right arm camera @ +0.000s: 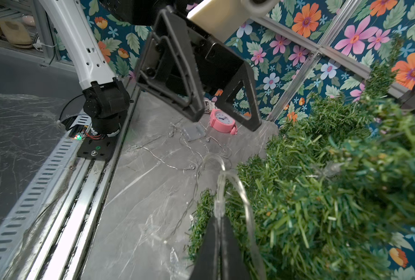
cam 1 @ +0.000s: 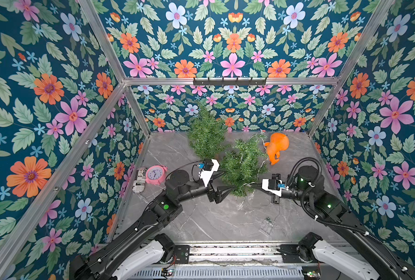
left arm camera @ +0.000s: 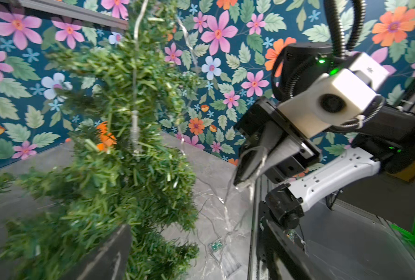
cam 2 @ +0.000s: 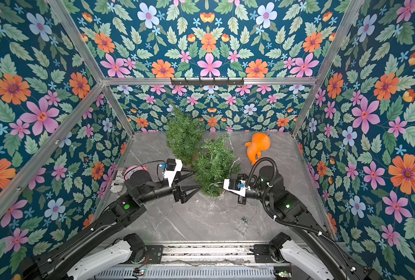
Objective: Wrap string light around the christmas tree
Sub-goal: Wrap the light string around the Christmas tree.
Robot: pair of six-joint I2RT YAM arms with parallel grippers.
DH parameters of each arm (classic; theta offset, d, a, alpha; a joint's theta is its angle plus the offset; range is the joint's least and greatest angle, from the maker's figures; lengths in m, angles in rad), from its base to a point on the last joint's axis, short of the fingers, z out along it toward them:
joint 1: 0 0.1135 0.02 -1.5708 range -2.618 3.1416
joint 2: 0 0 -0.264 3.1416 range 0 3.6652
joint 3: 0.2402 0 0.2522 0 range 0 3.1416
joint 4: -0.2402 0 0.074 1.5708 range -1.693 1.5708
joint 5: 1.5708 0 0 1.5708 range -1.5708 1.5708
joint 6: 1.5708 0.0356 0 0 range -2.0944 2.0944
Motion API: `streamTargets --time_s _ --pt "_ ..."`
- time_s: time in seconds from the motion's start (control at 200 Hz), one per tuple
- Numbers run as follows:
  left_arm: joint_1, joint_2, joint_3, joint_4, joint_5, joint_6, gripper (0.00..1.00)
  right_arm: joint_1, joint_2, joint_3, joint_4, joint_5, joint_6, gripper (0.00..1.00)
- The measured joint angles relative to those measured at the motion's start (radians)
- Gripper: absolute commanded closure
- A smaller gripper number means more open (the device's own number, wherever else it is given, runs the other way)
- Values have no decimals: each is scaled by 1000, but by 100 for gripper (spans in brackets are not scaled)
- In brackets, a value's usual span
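**String light (right arm camera: pixel 219 194) clamped at the tree (cam 1: pixel 242 167)**

It is pinched in the closed right gripper (cam 1: pixel 253 185), just beside the tree's lower branches. The rest is draped on the tree and strewn over the table (cam 1: pixel 201 218). The left gripper (cam 1: pixel 227 180) is held wide apart at the opposite side.

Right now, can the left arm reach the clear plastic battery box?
Probably yes: the left claw is open, and only bare grey marble tabletop and thin loose string-light wire lie between it and the battery box.
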Motion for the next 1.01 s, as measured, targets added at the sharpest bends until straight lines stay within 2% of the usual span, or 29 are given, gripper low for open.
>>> streamTargets --time_s 0.185,0.345,0.545,0.695,0.81,0.87,1.005 --pt "-84 19 -1 3 -27 51 14 2 3 5 34 -11 4 100" --pt "-116 66 6 3 -79 71 29 7 3 19 49 -19 12 100" --pt "-136 104 40 2 -137 83 61 13 8 19 49 -24 22 100" --pt "-137 89 43 4 -165 88 100 16 8 19 51 -26 23 100" --pt "-138 58 45 -14 -205 89 100 20 9 10 77 -15 30 100" --pt "-139 35 45 -28 -230 89 100 24 9 3 90 -8 41 87" --pt "-139 -34 45 -76 -296 90 100 31 9 -10 132 19 57 68"
